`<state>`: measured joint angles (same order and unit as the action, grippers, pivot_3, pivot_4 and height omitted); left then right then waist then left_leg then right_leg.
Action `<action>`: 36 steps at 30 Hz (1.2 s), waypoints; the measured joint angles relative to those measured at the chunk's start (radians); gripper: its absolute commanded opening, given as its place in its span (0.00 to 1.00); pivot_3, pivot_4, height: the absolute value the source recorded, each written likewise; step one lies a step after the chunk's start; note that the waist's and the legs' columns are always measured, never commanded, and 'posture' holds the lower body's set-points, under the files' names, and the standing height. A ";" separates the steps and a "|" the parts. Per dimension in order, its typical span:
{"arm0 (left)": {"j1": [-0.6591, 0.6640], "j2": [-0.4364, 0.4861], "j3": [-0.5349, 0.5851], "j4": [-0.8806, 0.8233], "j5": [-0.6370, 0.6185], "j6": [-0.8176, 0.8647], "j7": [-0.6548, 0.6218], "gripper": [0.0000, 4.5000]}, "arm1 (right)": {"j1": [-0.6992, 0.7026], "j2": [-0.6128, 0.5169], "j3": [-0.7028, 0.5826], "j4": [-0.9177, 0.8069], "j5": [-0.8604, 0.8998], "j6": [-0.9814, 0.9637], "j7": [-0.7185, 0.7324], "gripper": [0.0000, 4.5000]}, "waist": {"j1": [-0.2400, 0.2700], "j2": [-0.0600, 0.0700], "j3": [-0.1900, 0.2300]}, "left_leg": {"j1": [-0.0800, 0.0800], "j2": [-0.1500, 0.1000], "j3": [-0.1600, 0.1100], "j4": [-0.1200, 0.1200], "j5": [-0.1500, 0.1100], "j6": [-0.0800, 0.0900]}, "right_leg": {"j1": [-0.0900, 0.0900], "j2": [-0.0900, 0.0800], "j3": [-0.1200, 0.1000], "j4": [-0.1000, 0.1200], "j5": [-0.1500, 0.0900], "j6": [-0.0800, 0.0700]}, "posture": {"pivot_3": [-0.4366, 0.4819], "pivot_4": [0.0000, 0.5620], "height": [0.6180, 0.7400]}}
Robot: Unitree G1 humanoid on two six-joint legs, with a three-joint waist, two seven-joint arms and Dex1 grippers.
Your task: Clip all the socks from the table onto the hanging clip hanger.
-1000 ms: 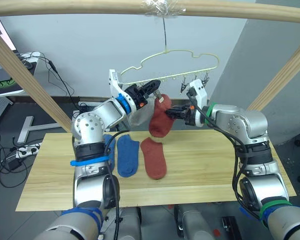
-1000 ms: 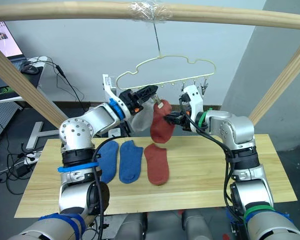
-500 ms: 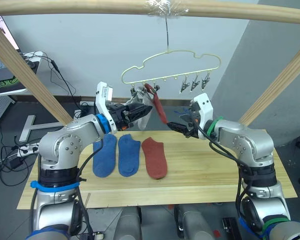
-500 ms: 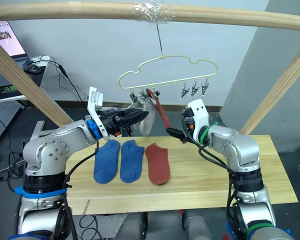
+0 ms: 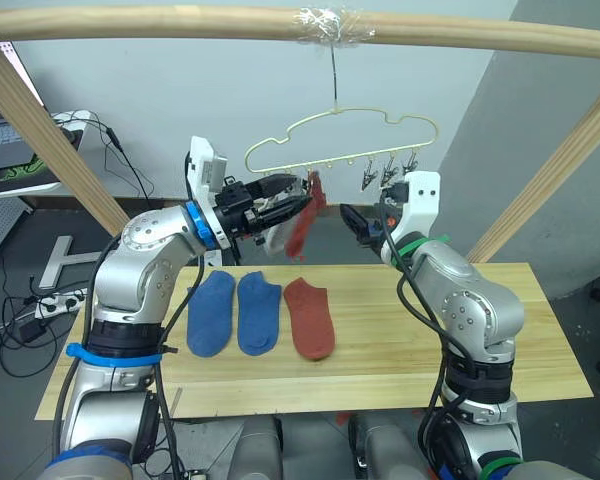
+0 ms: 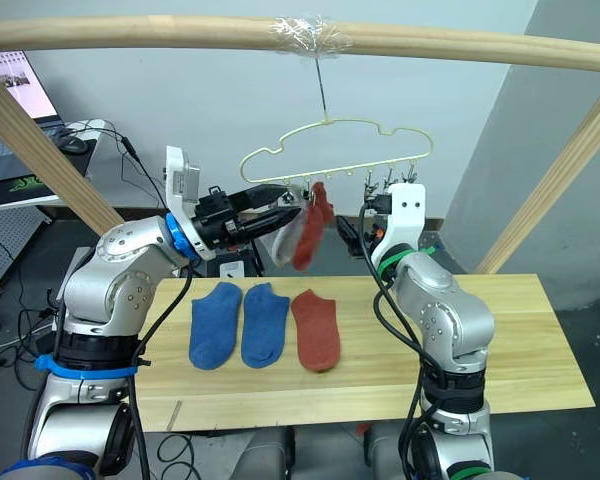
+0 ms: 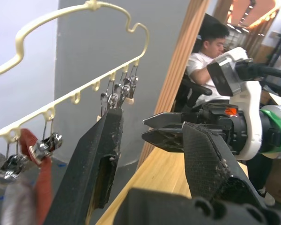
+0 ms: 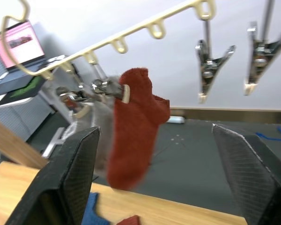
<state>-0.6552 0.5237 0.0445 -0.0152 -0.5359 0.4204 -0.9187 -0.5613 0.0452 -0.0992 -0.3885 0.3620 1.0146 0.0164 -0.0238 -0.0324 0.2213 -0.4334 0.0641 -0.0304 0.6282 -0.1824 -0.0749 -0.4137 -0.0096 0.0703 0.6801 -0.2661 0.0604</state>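
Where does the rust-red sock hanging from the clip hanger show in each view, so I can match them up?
Left eye view: hanging rust-red sock below the hanger bar, upper centre.
Right eye view: upper centre, just beyond the left hand.
Left wrist view: a red strip at the lower left edge, under a clip.
Right wrist view: centre, clipped at its cuff.
Shared landmark: the pale-yellow clip hanger.

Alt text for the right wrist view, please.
A rust-red sock hangs from a clip on the pale-yellow clip hanger, a light grey sock behind it. The right gripper is open; two clips hang empty.
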 measured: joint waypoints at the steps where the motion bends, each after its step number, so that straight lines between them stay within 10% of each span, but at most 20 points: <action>1: -0.012 0.000 0.000 0.014 0.001 -0.006 -0.010 0.51 | -0.001 0.002 0.001 0.001 -0.002 -0.001 -0.007 0.69 | -0.002 0.000 0.000 | 0.000 0.000 0.000 0.000 0.000 0.000 | 0.000 0.000 0.000 0.000 0.000 0.000 | 0.54 0.22 1.00; 25: -0.050 -0.002 0.001 0.028 0.008 -0.015 -0.014 0.51 | -0.059 -0.052 0.019 0.168 -0.060 -0.095 -0.019 0.55 | -0.002 0.000 0.000 | 0.000 0.000 0.000 0.000 0.000 0.000 | 0.000 0.000 0.000 0.000 0.000 0.000 | 0.58 0.23 1.00; 30: -0.046 -0.002 0.001 0.026 0.008 -0.015 -0.013 0.51 | -0.090 -0.071 0.009 0.222 -0.066 -0.137 -0.014 0.26 | 0.000 0.000 0.000 | 0.000 0.000 0.000 0.000 0.000 0.000 | 0.000 0.000 0.000 0.000 0.000 0.000 | 0.59 0.23 1.00; 36: -0.039 -0.002 0.003 0.018 0.008 -0.015 -0.008 0.51 | -0.137 -0.084 0.010 0.276 -0.066 -0.154 0.008 0.26 | 0.002 0.000 0.000 | 0.000 0.000 0.000 0.000 0.000 0.000 | 0.000 0.000 0.000 0.000 0.000 0.000 | 0.61 0.23 1.00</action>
<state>-0.6943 0.5220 0.0476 0.0033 -0.5281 0.4053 -0.9270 -0.6982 -0.0385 -0.0889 -0.1127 0.2959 0.8604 0.0248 -0.0221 -0.0322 0.2212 -0.4334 0.0643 -0.0305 0.6279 -0.1824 -0.0746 -0.4139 -0.0093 0.0703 0.6804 -0.2661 0.0604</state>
